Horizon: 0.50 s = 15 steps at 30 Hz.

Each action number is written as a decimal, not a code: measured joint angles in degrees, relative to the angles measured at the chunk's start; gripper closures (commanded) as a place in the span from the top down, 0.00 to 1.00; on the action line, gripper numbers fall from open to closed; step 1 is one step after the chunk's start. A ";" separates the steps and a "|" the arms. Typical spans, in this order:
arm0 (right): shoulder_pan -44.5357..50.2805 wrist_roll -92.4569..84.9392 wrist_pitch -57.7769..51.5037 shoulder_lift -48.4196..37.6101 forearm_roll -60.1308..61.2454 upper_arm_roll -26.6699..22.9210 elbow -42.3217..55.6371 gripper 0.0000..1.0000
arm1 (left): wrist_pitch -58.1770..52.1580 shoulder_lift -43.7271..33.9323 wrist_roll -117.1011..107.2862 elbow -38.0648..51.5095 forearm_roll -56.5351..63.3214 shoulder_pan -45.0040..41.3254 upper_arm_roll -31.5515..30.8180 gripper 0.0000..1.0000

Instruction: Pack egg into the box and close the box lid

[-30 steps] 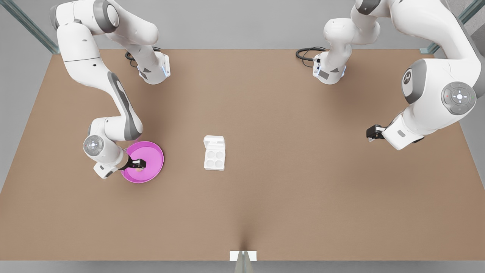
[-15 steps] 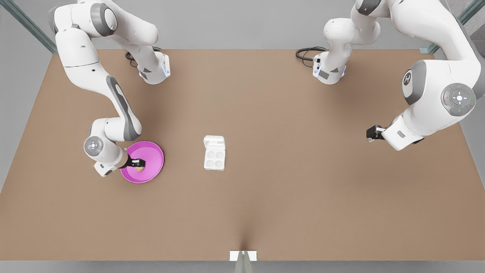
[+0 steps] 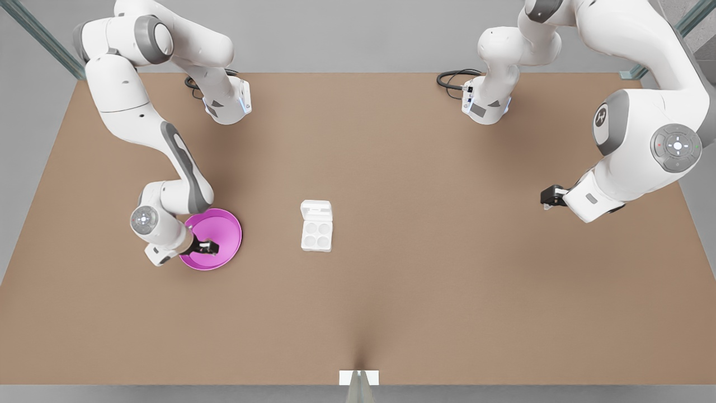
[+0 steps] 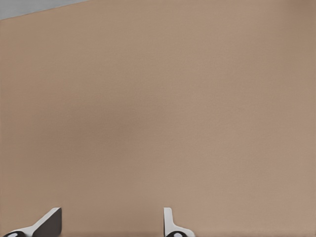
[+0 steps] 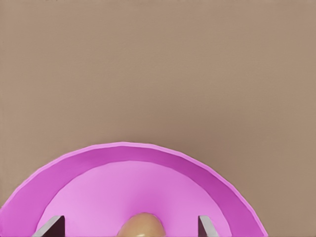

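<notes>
No words or numbers can be read anywhere, not on the arms, box or table.

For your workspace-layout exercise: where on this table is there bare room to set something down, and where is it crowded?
Bare table lies between the box and the left gripper, and along the near edge. Crowding is at the pink plate, where the right gripper straddles the egg.

Open table (image 3: 425,268) around box (image 3: 316,226) — unobstructed
</notes>
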 measured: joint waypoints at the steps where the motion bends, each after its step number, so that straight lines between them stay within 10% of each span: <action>1: 0.21 0.03 0.08 0.07 0.01 0.00 0.20 1.00 | 0.01 0.05 0.01 0.00 -0.01 -0.01 0.03 1.00; 15: 0.74 0.75 3.42 -0.74 0.12 0.06 -6.23 1.00 | 0.28 0.08 0.11 0.00 -0.03 0.00 0.00 1.00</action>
